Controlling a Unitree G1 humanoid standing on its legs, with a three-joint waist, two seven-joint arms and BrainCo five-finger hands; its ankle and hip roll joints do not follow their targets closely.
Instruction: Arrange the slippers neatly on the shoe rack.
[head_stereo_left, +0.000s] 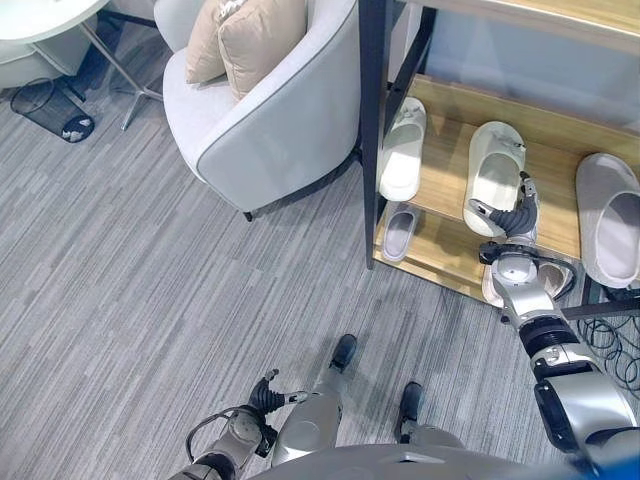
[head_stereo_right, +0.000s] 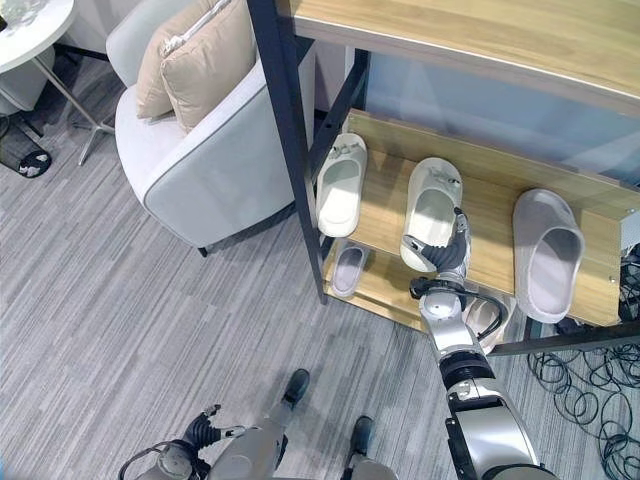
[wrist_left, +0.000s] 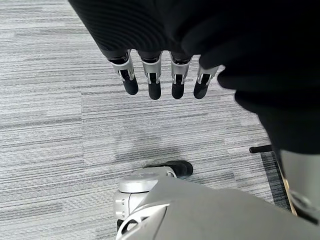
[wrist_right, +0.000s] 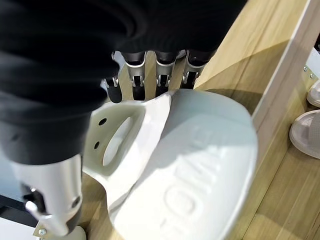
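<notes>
A cream slipper (head_stereo_left: 495, 165) lies on the middle shelf of the wooden shoe rack (head_stereo_left: 447, 190), between a white slipper (head_stereo_left: 403, 150) and a larger grey slipper (head_stereo_left: 608, 220). My right hand (head_stereo_left: 512, 222) is at the cream slipper's heel end. In the right wrist view its fingers (wrist_right: 163, 75) reach straight past the slipper's upper (wrist_right: 125, 135), with the thumb (wrist_right: 50, 190) beside the slipper's edge. On the lower shelf a small grey slipper (head_stereo_left: 399, 233) lies, and another pale slipper (head_stereo_left: 556, 280) shows under my forearm. Low by my side, my left hand (head_stereo_left: 262, 395) hangs with straight fingers (wrist_left: 155, 82) over the floor.
The rack's black post (head_stereo_left: 370, 130) stands close to a grey armchair (head_stereo_left: 270, 120) with tan pillows. A white round table (head_stereo_left: 40, 20) and a black wire bin (head_stereo_left: 50, 108) are at the far left. Loose cables (head_stereo_right: 590, 390) lie on the floor right of the rack.
</notes>
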